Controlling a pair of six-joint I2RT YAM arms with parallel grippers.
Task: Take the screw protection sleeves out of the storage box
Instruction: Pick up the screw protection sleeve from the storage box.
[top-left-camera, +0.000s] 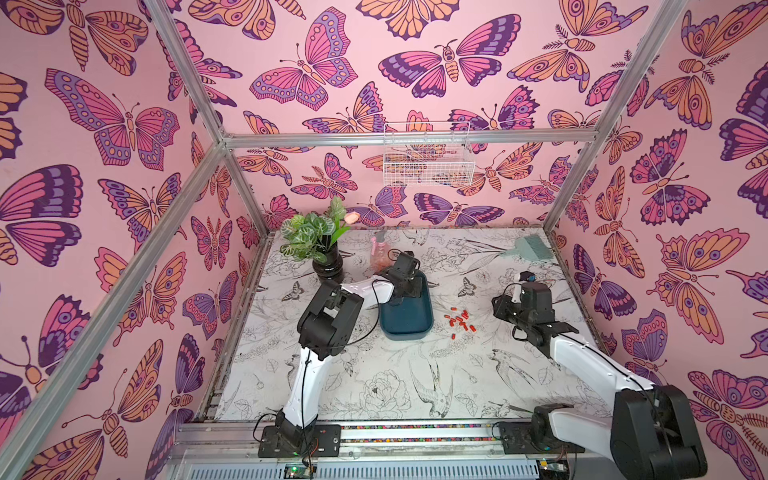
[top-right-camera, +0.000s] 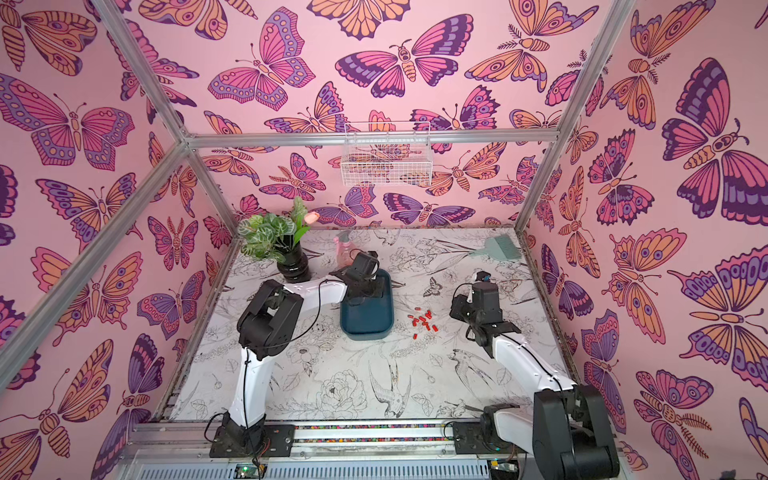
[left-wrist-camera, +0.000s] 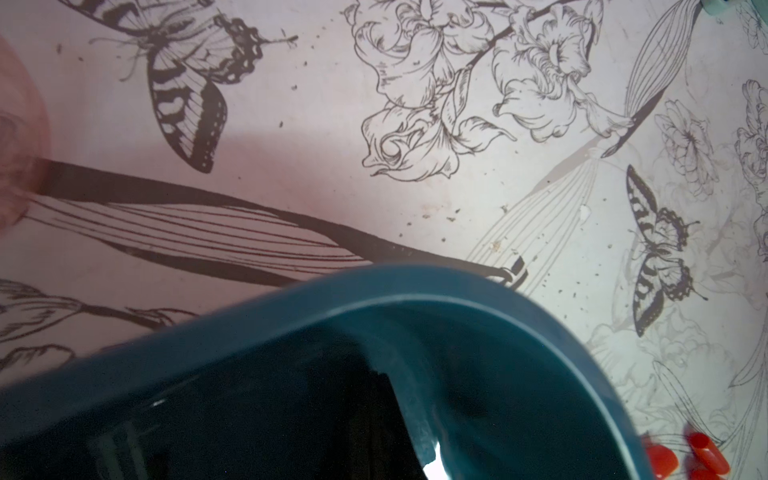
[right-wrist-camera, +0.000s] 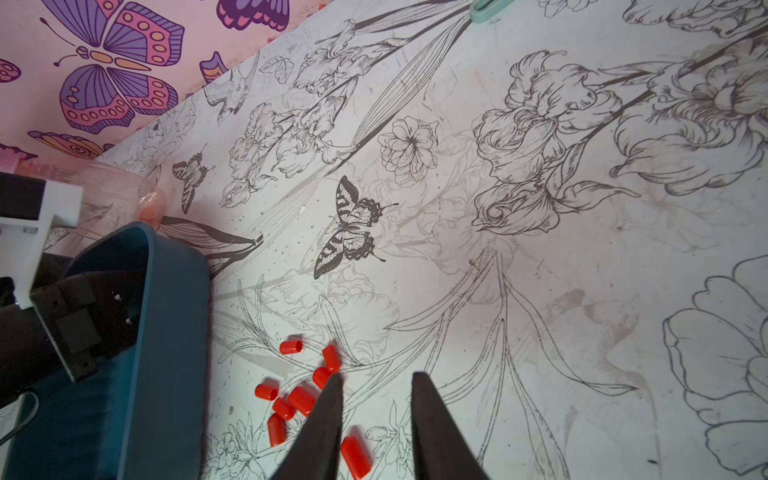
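Note:
The storage box (top-left-camera: 409, 320) (top-right-camera: 368, 320) is a dark teal tray lying flat mid-table. My left gripper (top-left-camera: 405, 296) (top-right-camera: 365, 293) reaches down into its far end. In the left wrist view its fingers (left-wrist-camera: 332, 415) form one dark shut mass just inside the box rim (left-wrist-camera: 415, 286); what they touch is hidden. Several red screw protection sleeves (top-left-camera: 459, 320) (top-right-camera: 424, 320) (left-wrist-camera: 706, 457) lie scattered on the table right of the box. My right gripper (right-wrist-camera: 376, 380) (top-left-camera: 498, 309) hovers open at the right edge of the sleeves (right-wrist-camera: 301, 399), its tips empty, one sleeve on the table below.
A plant in a black vase (top-left-camera: 328, 266) and a pink spray bottle (top-left-camera: 380, 251) stand behind the box. A pale green brush (top-left-camera: 530, 249) lies at the back right. A white wire basket (top-left-camera: 428, 164) hangs on the back wall.

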